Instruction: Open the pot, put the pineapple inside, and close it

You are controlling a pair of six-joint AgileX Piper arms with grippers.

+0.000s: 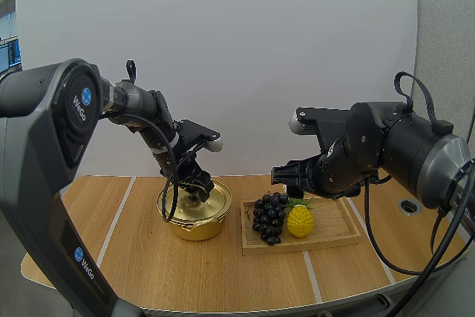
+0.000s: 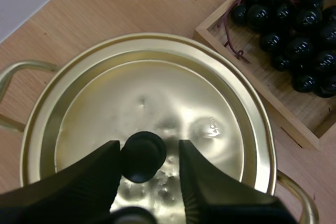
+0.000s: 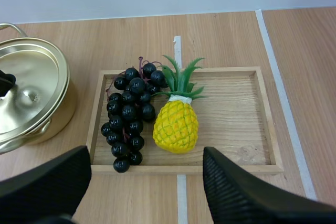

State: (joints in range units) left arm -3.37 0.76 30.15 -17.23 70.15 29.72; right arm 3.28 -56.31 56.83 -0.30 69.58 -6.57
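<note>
Two fingers of my left gripper straddle the black knob of the gold lid, set wide with a sliver of gap on one side. I should centre, pinch the knob squarely and lift straight up so the pot does not drag. My right gripper hangs wide open above the wooden tray, where the pineapple lies beside the grapes.

left arm: grey-black, blue logos | left hand: black ribbed fingers
</note>
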